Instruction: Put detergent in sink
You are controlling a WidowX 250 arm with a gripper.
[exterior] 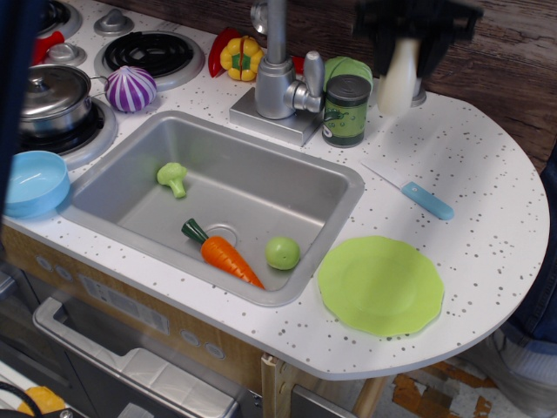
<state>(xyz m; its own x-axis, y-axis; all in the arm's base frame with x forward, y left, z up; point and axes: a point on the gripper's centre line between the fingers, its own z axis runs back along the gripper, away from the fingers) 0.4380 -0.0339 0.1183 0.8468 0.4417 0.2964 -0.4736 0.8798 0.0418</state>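
The detergent (396,80) is a plain cream-white bottle, blurred by motion and lifted off the counter at the back right, just right of the dark green-labelled can (347,109). My gripper (409,33) is a dark blurred shape at the top edge, shut around the bottle's upper part, which it hides. The sink (261,187) is a grey metal basin left of and in front of the bottle. It holds a broccoli piece (172,177), a carrot (222,254) and a green ball (282,252).
A faucet (277,78) stands behind the sink, between it and the can. A blue-handled knife (418,196) and a green plate (380,285) lie on the right counter. A blue bowl (30,183), a pot (52,91) and a purple onion (130,88) are at the left.
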